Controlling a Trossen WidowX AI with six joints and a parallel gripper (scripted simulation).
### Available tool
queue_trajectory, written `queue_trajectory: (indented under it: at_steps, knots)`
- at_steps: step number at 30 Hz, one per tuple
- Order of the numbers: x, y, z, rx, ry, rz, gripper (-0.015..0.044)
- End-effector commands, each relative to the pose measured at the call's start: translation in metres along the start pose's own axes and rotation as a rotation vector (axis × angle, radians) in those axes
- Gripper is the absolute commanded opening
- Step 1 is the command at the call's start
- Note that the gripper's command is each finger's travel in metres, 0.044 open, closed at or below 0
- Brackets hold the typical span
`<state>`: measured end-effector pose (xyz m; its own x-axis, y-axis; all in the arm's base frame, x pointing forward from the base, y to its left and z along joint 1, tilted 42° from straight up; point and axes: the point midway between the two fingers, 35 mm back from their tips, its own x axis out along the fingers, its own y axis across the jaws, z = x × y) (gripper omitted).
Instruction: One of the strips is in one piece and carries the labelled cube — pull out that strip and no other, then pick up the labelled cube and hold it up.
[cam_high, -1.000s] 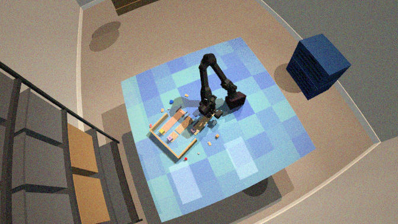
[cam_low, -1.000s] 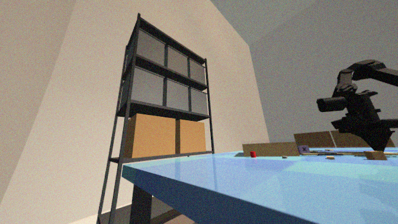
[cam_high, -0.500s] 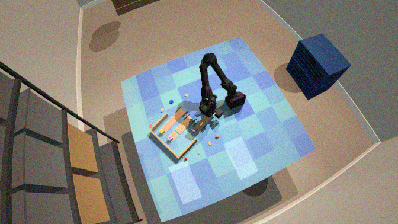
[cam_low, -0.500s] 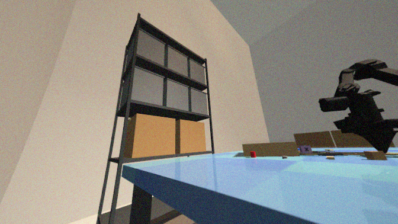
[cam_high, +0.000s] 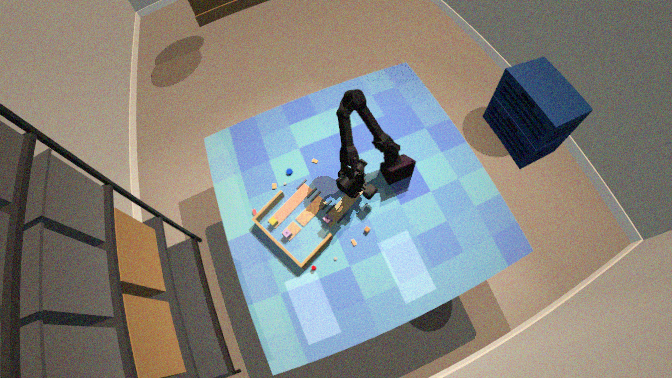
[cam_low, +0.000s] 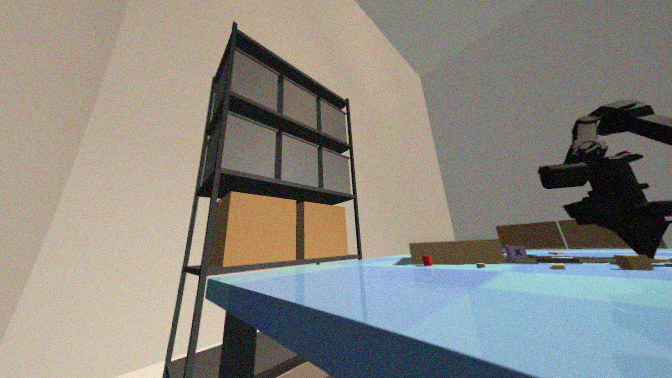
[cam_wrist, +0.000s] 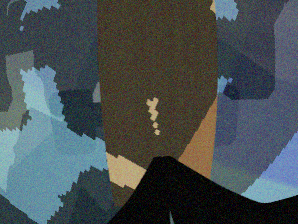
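My gripper (cam_high: 350, 192) is clenched fully, fingers pressed together w/ nothing between them. In wrist view the dark fingers fill the bottom, and just ahead lies an orange strip (cam_wrist: 200, 152), most of it under my own shadow. I cannot tell from wrist view if the tips touch it.

From the top, the gripper is low over the near end of the strips, at the open side of the tray (cam_high: 300, 261). The tray is a wooden frame w/ walls on three sides. Inside it lie several orange strips side by side. The long strip (cam_high: 292, 204) runs along the far-left wall, w/ a yellow cube (cam_high: 273, 221) at its inner end. A shorter piece (cam_high: 306, 217) is beside it, and a pink cube (cam_high: 287, 233) sits on another short piece. A purple cube (cam_high: 327, 219) is near my gripper, partly in shadow. Which cube has the label I cannot tell; too small.

Around the tray, on the checkered table (cam_high: 430, 260): a blue ball (cam_high: 289, 172), a red bit (cam_high: 313, 268), some small tan blocks.

In exterior view my arm (cam_low: 615, 200) bends down to the table at the right edge. A shelf (cam_low: 280, 175) w/ boxes stands by the wall.
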<state>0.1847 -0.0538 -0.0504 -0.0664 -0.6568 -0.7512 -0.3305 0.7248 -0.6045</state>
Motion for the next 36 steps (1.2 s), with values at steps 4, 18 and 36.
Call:
queue_trajectory:
  at_steps: [4,18,36]
  knots:
    - [0.004,0.001,-0.010,-0.008,0.027,0.005,0.0000]
    - [-0.042,0.000,0.004,0.000,0.026,0.007,0.0026]
    - [-0.048,-0.004,0.077,0.090,0.023,0.006,0.0440]
